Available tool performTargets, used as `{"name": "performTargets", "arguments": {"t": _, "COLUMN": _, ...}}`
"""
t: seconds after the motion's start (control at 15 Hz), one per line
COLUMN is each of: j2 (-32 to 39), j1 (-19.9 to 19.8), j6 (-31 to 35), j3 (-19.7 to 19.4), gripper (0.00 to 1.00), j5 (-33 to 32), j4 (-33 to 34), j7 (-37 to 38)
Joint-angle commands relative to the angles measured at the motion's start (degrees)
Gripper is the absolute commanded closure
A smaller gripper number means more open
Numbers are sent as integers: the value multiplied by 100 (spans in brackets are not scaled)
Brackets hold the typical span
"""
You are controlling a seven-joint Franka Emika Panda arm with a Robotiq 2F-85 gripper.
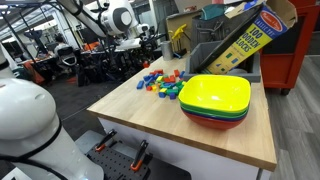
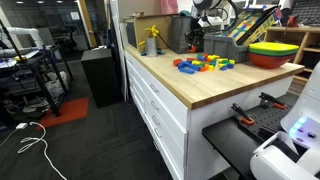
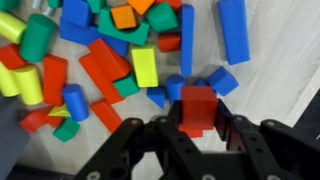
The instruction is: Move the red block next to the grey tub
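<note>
In the wrist view my gripper is shut on a red block, one finger on each side of it. Just beyond it lies a pile of coloured blocks: red, blue, yellow, green and orange. In both exterior views the pile sits on the wooden table, with the arm above it; the gripper itself can be made out there. The dark grey tub stands behind the pile, toward the back of the table.
Stacked yellow, green and red bowls stand on the wooden table beside the pile. A blocks box leans in the tub. A yellow object stands at the table's far end.
</note>
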Motion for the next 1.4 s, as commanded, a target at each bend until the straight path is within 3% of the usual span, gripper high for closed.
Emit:
{"name": "performTargets", "arguments": {"t": 0.0, "j2": -325, "j1": -230, "j6": -64, "j3": -253, "gripper": 89, "j5": -516, "j4": -209, "j7": 619}}
{"name": "performTargets", "arguments": {"t": 0.53, "j2": 26, "j1": -636, "j6": -40, "j3": -627, "gripper": 89, "j5": -865, "j4": -31, "j7": 1083}}
{"name": "performTargets", "arguments": {"t": 1.33, "j2": 1034, "j1": -490, "j6": 192, "j3": -783, "gripper": 89, "j5": -1025, "j4": 297, "j7": 1181}}
